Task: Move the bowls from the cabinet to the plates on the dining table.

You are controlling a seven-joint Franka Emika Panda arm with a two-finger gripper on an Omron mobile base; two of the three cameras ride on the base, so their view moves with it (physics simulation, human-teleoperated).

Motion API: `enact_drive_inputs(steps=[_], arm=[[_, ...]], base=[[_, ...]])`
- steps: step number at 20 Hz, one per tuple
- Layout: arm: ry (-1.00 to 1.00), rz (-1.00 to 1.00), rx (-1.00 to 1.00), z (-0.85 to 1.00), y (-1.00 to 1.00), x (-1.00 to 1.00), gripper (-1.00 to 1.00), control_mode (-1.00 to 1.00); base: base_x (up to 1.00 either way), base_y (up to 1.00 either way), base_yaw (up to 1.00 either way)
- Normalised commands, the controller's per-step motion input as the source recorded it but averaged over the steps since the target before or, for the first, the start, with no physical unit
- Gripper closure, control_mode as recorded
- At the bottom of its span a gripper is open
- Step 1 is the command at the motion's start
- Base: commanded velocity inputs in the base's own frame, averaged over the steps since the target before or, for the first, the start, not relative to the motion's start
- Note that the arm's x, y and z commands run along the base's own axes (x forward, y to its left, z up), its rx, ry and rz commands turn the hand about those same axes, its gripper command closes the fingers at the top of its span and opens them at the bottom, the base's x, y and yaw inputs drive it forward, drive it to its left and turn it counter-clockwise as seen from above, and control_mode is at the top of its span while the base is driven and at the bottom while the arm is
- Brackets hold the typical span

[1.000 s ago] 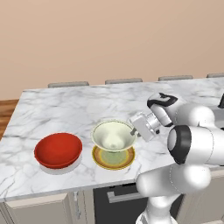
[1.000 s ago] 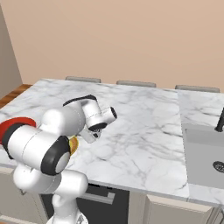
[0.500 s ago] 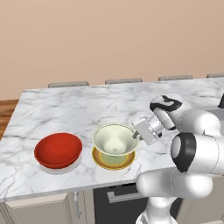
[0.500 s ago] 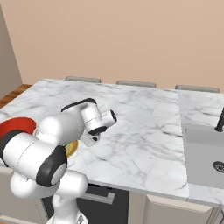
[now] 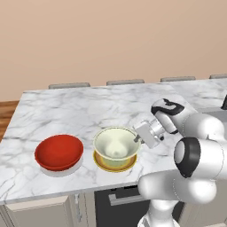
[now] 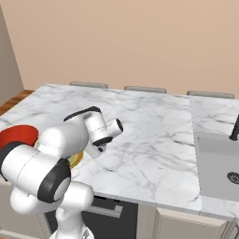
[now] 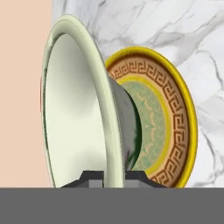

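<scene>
The pale cream-green bowl [image 5: 116, 146] hangs level just over the yellow-gold plate [image 5: 116, 166] near the front edge of the dining table [image 5: 66, 111]. My gripper [image 5: 138, 138] is shut on the bowl's right rim. In the hand view the rim [image 7: 83, 100] runs between the fingertips [image 7: 92, 176], with the plate [image 7: 175, 131] close behind the bowl's dark base; I cannot tell whether they touch. To the left, the red bowl [image 5: 59, 151] rests on the white-grey plate [image 5: 60, 172]. From the right base camera the red bowl [image 6: 16, 137] peeks out past my arm. Cabinet doors are in view below the front edge.
Chair backs [image 5: 68, 85] line the table's far edge. A sink [image 6: 219, 163] with a dark faucet [image 6: 235, 130] is set into the counter at the right. Bare marble [image 6: 149, 130] spreads right of the plates. Wood floor [image 5: 6, 111] lies at the far left.
The cream-green bowl has come down a little toward the yellow-gold plate, still in my gripper. The red bowl has not moved.
</scene>
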Motion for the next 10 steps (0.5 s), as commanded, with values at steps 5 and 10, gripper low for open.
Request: enact_drive_inputs(steps=[5, 10], arm=[[0.00, 0.00, 0.00, -0.01, 0.00, 0.00, 1.00, -1.00], [0.00, 0.00, 0.00, 0.00, 0.00, 0.00, -1.00, -1.00]], base=[[0.00, 0.00, 0.00], [0.00, 0.00, 0.00]])
